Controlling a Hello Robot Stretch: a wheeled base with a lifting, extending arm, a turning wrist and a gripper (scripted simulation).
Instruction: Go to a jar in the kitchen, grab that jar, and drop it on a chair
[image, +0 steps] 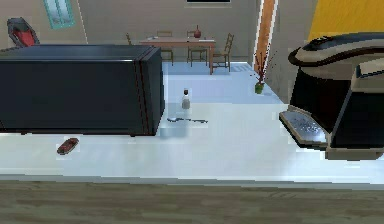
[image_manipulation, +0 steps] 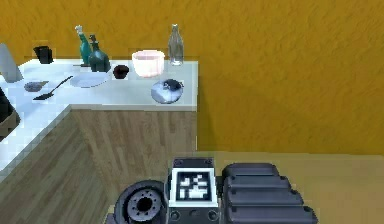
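Low at six o'clock sits the gripper (image_manipulation: 140, 205), its load impossible to tell, while a small capped jar (image: 185, 100) stands near the picture's centre on the worktop (image: 230, 140) beside the microwave (image: 80, 90), so turning the base side-on should probably precede any reach.

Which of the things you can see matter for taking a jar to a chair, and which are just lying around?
For the job: clear glass vessel, possibly the jar; dining chairs.
Lying about: microwave, coffee machine, white bowl, green bottles, plate.
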